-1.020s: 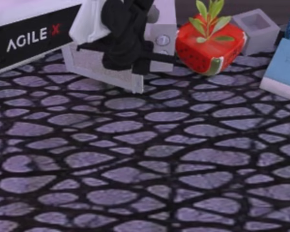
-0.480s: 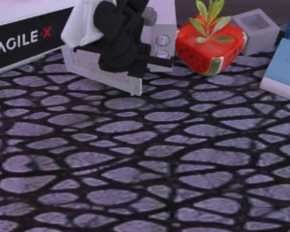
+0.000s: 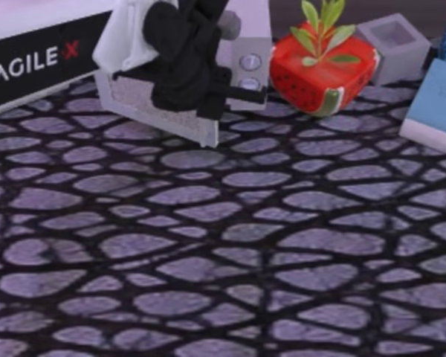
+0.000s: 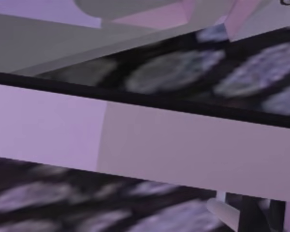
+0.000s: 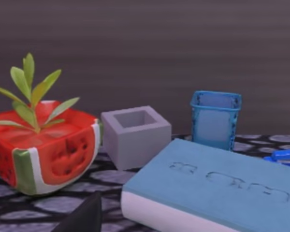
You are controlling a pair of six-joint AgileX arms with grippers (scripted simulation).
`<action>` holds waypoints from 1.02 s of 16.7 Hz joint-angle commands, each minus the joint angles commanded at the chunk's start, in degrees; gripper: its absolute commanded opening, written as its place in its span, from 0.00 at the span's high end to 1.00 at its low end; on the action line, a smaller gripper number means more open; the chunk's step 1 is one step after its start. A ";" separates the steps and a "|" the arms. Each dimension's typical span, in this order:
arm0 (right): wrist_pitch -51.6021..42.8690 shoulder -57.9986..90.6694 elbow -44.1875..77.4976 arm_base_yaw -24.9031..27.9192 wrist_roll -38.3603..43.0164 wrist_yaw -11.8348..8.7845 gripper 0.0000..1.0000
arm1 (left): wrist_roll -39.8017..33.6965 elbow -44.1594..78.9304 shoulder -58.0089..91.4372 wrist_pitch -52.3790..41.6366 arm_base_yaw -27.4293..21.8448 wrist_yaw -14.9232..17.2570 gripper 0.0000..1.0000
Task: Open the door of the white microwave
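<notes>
My left gripper (image 3: 208, 104) sits at the free edge of the door (image 3: 141, 100); I cannot tell if it holds it. The door swings out a bit more than a second ago, so the white microwave (image 3: 245, 30) at the far left is opening. My right wrist view shows the blue cup (image 5: 216, 118)
</notes>
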 joint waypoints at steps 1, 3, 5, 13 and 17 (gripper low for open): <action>0.00 0.00 0.00 0.00 0.00 0.00 0.00 | 0.00 0.00 0.00 0.00 0.00 0.00 1.00; 0.00 0.00 0.00 0.00 0.00 0.00 0.00 | 0.00 0.00 0.00 0.00 0.00 0.00 1.00; 0.00 0.00 0.00 0.00 0.00 0.00 0.00 | 0.00 0.00 0.00 0.00 0.00 0.00 1.00; 0.00 0.00 0.00 0.00 0.00 0.00 0.00 | -0.04 -0.30 0.05 0.10 -0.32 0.42 1.00; 0.00 0.00 0.00 0.00 0.00 0.00 0.00 | 4.31 -4.42 -2.69 1.39 0.93 2.58 1.00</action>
